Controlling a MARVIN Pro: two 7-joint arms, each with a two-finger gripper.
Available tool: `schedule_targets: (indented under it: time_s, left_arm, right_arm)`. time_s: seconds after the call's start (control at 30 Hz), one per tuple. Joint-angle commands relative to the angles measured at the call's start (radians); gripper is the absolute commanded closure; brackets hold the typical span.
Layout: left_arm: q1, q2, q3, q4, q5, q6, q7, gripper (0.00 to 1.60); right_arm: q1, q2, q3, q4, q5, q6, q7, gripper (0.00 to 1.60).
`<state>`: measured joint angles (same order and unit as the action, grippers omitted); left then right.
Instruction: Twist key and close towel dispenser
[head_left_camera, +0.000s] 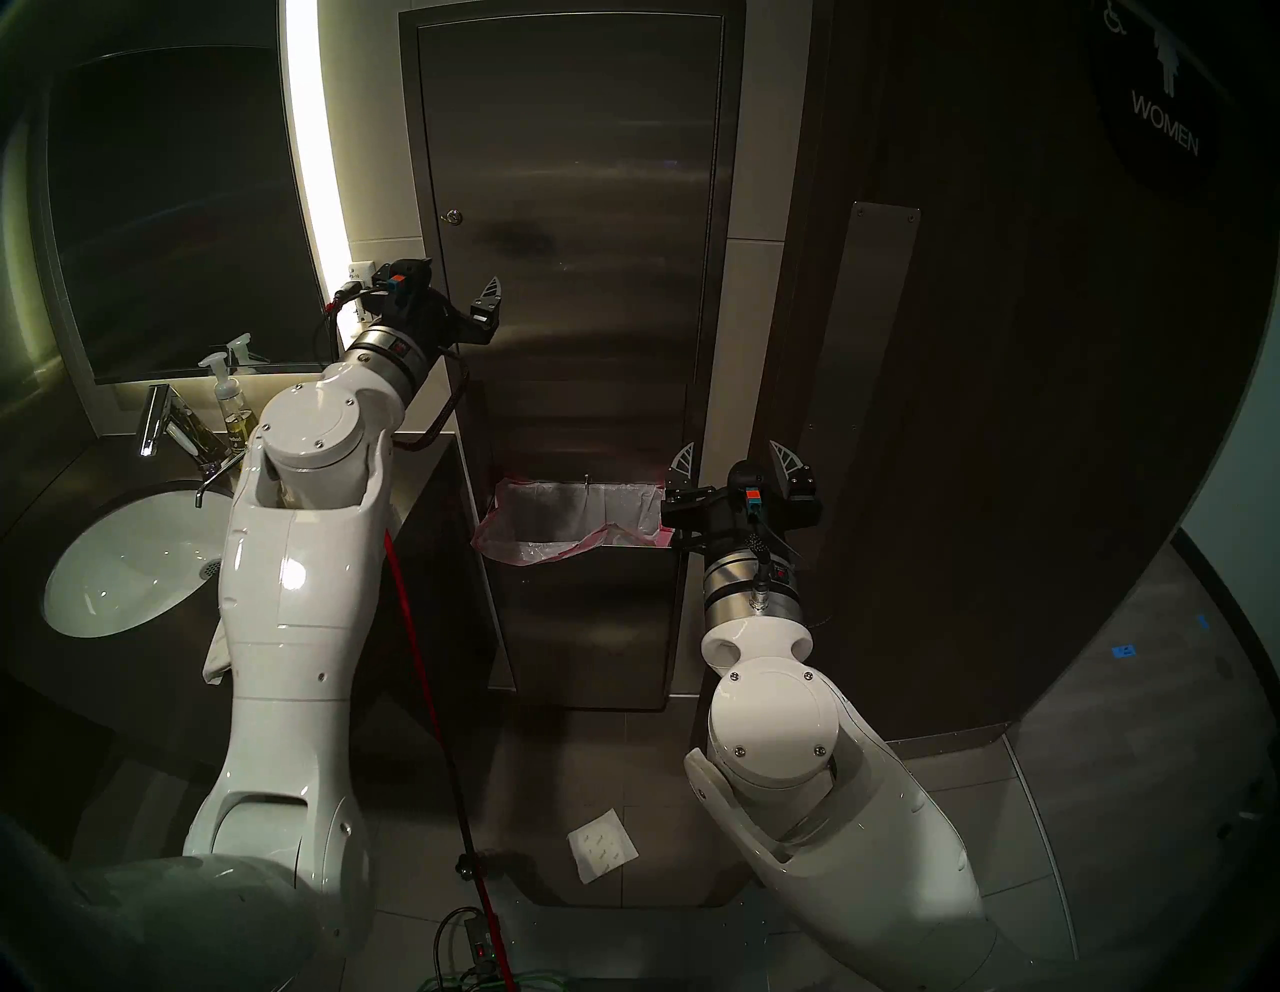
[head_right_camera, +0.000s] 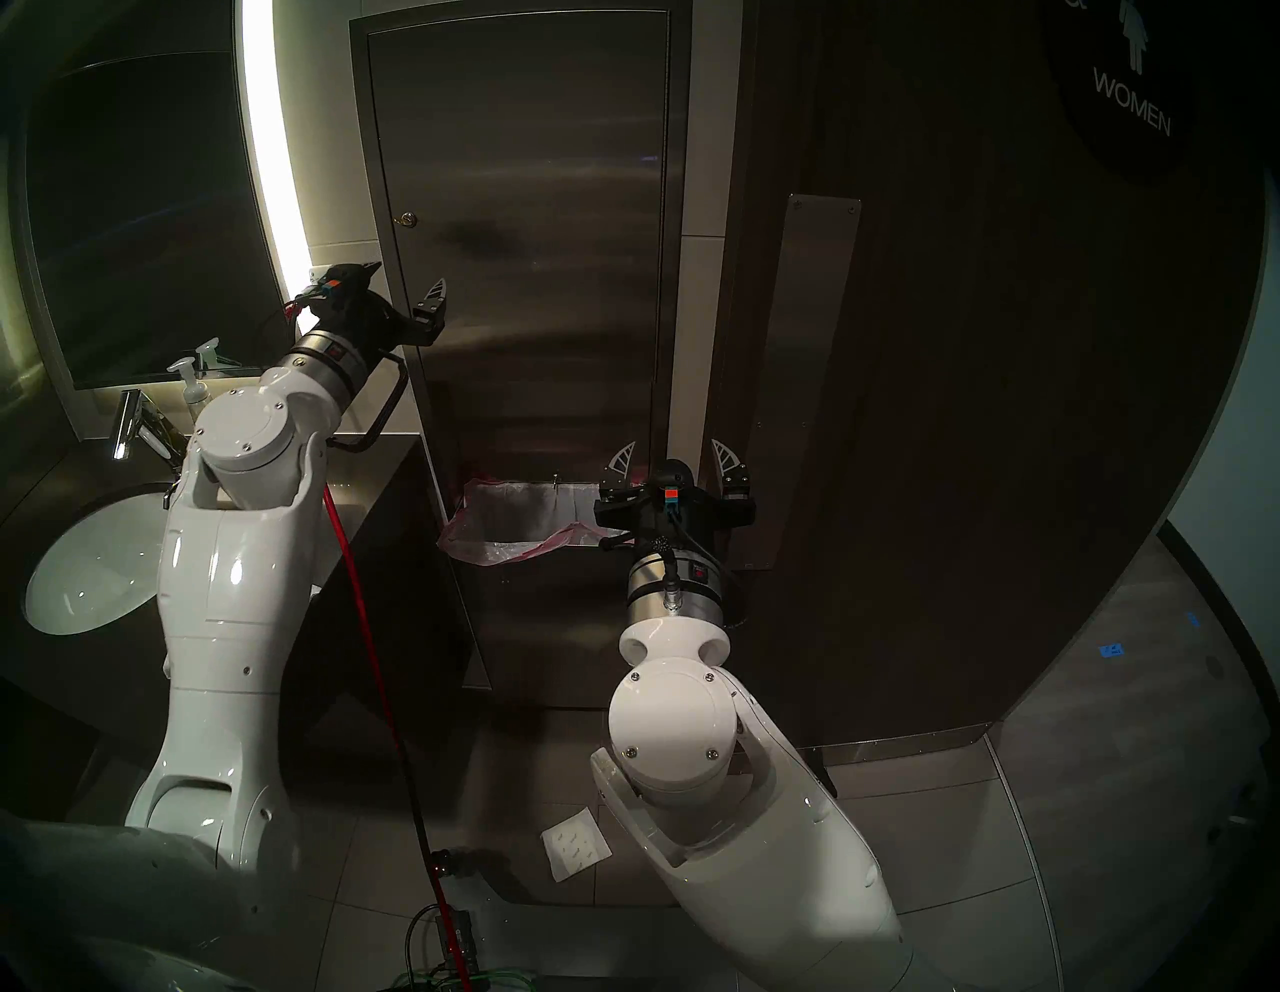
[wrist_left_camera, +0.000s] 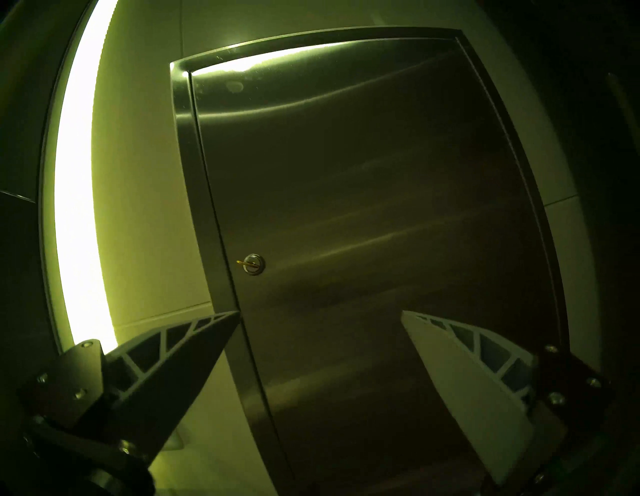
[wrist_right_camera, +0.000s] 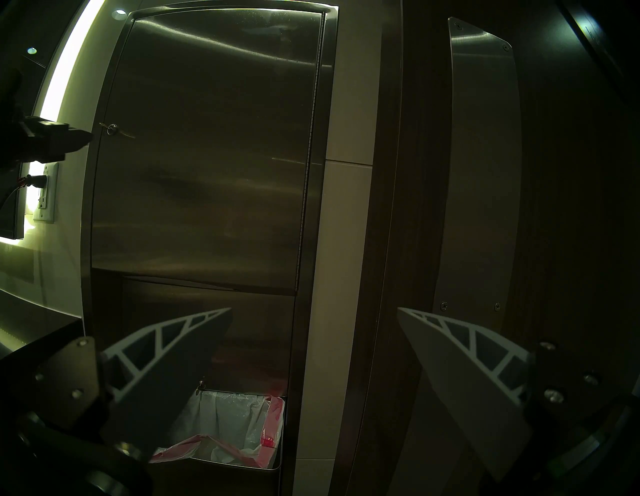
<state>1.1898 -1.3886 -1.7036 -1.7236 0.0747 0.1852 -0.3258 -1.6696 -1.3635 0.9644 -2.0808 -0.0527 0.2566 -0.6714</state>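
The towel dispenser (head_left_camera: 575, 208) is a tall steel wall cabinet; its long door lies against its frame. The brass key (wrist_left_camera: 243, 264) sticks out of the round silver lock (wrist_left_camera: 255, 265) near the door's left edge; it also shows in the head view (head_left_camera: 454, 217) and the right wrist view (wrist_right_camera: 112, 130). My left gripper (head_left_camera: 457, 284) is open and empty, below the lock and apart from it; its jaws (wrist_left_camera: 320, 311) straddle the door's left edge. My right gripper (head_left_camera: 733, 450) is open and empty, to the right of the pink-edged bin liner (head_left_camera: 575, 526).
A dark wood door with a steel push plate (head_left_camera: 859, 388) stands right of the dispenser. A lit mirror (head_left_camera: 173, 208), a sink (head_left_camera: 131, 561), a faucet (head_left_camera: 163, 415) and a soap bottle (head_left_camera: 232, 409) are on the left. A red cable (head_left_camera: 429, 693) and a paper sheet (head_left_camera: 601, 845) are on the floor.
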Motion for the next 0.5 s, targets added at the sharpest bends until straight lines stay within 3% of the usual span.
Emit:
schedule_targets:
  time_s: [0.0,0.2,0.37,0.47]
  left_arm:
    - [0.093,-0.025,-0.089,-0.114,-0.086,0.013,-0.015,0.0]
    - [0.072,-0.091,-0.179,-0.097,-0.202,0.101,0.004,0.0]
    - [0.062,-0.112,-0.205,-0.082,-0.233,0.154,0.028,0.0]
    - [0.07,-0.099,-0.198,-0.078,-0.226,0.151,0.026,0.0]
  right_arm:
    - [0.009,0.002,-0.002,-0.017,-0.005,0.001,0.003,0.0]
    - [0.009,0.002,-0.002,-0.017,-0.005,0.001,0.004,0.0]
    - [0.009,0.002,-0.002,-0.018,-0.006,0.002,0.004,0.0]
    - [0.008,0.002,-0.002,-0.019,-0.006,0.003,0.005,0.0]
